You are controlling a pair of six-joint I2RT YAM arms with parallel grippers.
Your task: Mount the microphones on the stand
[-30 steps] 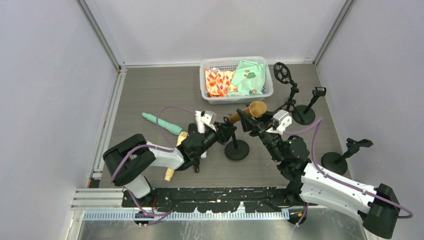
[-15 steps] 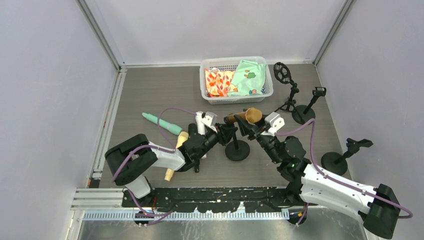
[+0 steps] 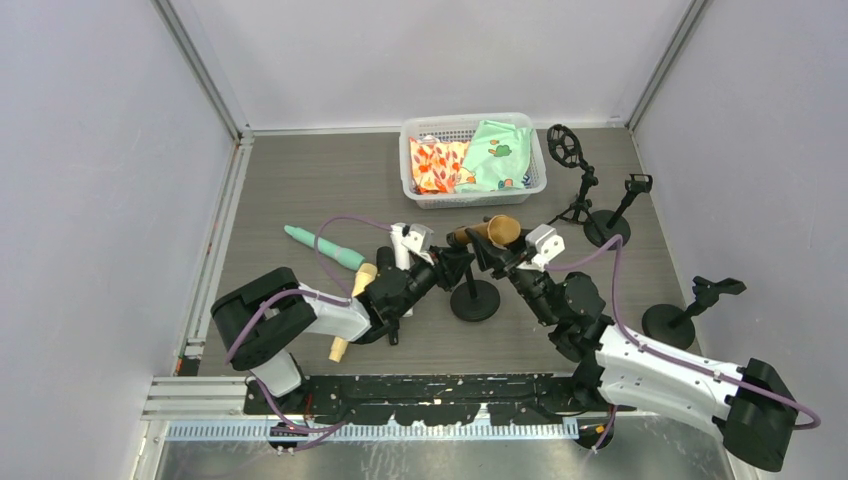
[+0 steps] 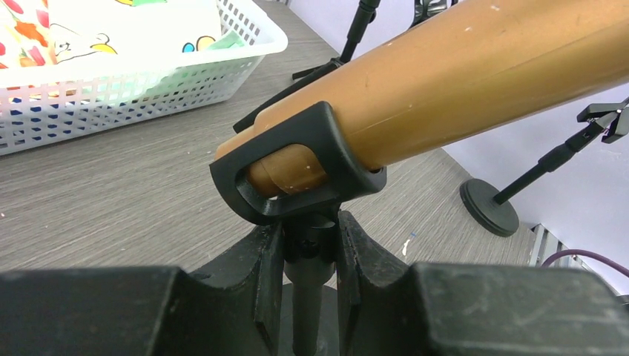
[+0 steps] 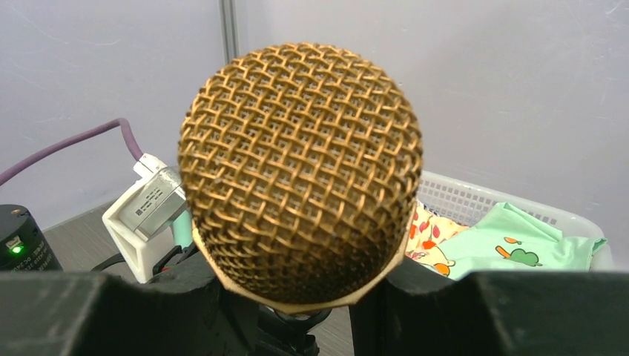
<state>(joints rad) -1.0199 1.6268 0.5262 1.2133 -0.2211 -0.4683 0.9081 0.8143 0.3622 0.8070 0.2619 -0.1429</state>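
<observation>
The brown-gold microphone (image 3: 497,231) lies tilted with its narrow tail pushed through the black clip (image 4: 297,170) of the middle stand (image 3: 474,298). My right gripper (image 3: 500,252) is shut on its body just behind the mesh head (image 5: 300,170). The left gripper (image 4: 311,259) is shut on the stand's stem right under the clip. On the table to the left lie a mint green microphone (image 3: 325,247) and a pale yellow microphone (image 3: 350,310), partly covered by the left arm.
A white basket (image 3: 468,119) holding patterned cloths sits at the back. Three more black stands stand on the right, one (image 3: 607,228) with a round ring on top and one (image 3: 668,322) near the right arm.
The right gripper carried the brown-gold microphone left and a little lower, toward the stand's clip. The left gripper kept its hold on the stem.
</observation>
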